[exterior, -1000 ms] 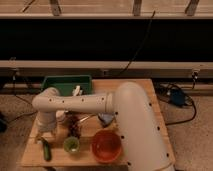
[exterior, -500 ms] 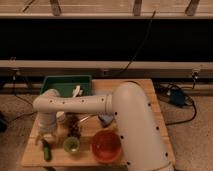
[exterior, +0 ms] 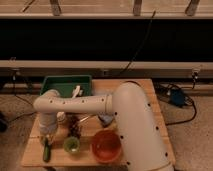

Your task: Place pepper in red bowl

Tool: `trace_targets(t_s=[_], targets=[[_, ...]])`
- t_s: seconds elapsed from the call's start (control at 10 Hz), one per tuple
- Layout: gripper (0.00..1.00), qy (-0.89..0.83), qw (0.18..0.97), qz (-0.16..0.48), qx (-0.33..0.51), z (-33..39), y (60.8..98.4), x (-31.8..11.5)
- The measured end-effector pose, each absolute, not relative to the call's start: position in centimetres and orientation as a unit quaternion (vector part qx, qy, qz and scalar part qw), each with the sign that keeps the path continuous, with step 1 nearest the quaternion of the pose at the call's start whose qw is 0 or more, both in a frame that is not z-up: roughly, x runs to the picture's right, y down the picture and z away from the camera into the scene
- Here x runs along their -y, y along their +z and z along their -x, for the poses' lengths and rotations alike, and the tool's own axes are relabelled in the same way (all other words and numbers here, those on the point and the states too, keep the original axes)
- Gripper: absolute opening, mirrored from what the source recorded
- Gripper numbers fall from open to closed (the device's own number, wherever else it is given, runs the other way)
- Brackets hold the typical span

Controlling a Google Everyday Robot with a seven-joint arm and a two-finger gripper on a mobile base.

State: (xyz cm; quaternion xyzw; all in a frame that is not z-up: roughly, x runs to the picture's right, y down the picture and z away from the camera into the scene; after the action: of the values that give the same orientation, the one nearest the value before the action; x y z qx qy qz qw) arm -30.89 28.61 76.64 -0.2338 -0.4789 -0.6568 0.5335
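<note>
Pepper (exterior: pixel 46 151) lies at the near left corner of the wooden table (exterior: pixel 107 88), with its length running from near to far. The gripper (exterior: pixel 46 136) is just over its far end, under the white arm (exterior: pixel 80 104) that reaches to the left and bends down; I cannot tell whether it is apart or together. A small green cup (exterior: pixel 71 145) stands right of the pepper. The red bowl (exterior: pixel 106 146) is further right, apart from the pepper. A green tray (exterior: pixel 67 82) sits at the far side.
</note>
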Motion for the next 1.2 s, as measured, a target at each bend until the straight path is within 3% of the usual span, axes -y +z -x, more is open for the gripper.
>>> trace_targets(t_s=[1.2], targets=[[0.00, -0.652, 0.555, 0.235, 0.460, 28.8, 75.3, -26.2]])
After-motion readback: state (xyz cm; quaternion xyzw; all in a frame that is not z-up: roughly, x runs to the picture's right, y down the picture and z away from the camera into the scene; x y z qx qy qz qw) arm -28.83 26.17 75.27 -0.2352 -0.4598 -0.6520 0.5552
